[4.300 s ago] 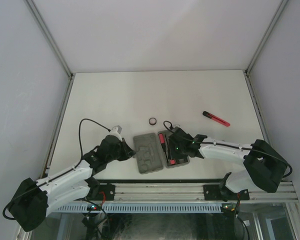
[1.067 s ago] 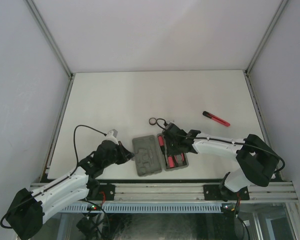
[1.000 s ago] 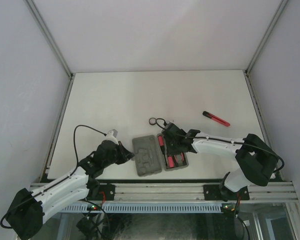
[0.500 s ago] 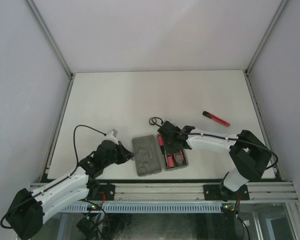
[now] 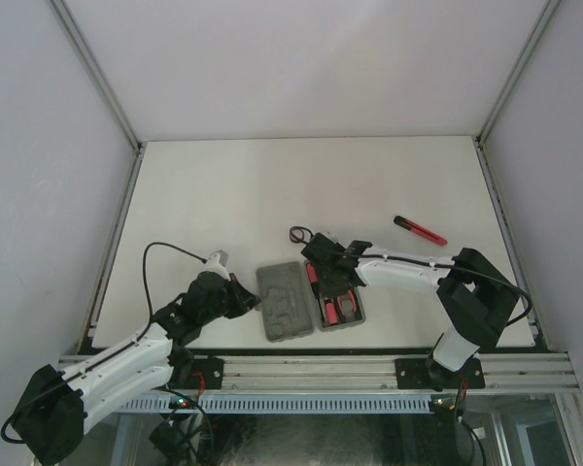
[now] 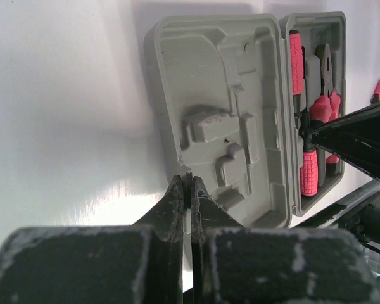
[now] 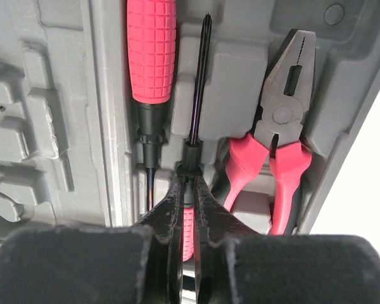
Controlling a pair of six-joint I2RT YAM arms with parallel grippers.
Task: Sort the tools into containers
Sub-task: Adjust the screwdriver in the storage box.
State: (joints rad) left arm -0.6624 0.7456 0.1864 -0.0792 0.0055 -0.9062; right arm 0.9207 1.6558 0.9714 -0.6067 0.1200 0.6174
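Grey case point(image 6: 215, 107): lies open on the table point(image 5: 223, 194) near its front edge, between the two arms. The two halves are side by side with their moulded recesses facing up.
Right half: holds two screwdrivers and the pliers, each lying in its own recess.
First screwdriver point(image 7: 152, 50): in the recess beside the hinge, with its red handle toward the far end of the case.
Second screwdriver point(image 7: 199, 82): in the next recess, turned the other way, tip toward the far end and red handle toward the near end.
Pliers point(image 7: 282, 126): in the outermost recess, metal nose toward the far end, red handles toward the near end.
Right gripper point(image 7: 190, 180): fingers pressed together, tips down at the black collar of the second screwdriver, right over where its handle begins.
Left gripper point(image 6: 188, 183): fingers closed, tips at the outer rim of the left half. Whether they touch it cannot be told.
Ring point(image 5: 297, 234): black, on the table just beyond the far end of the case.
Stick tool point(image 5: 420, 230): red and black, lying on the table well to the right of the case.
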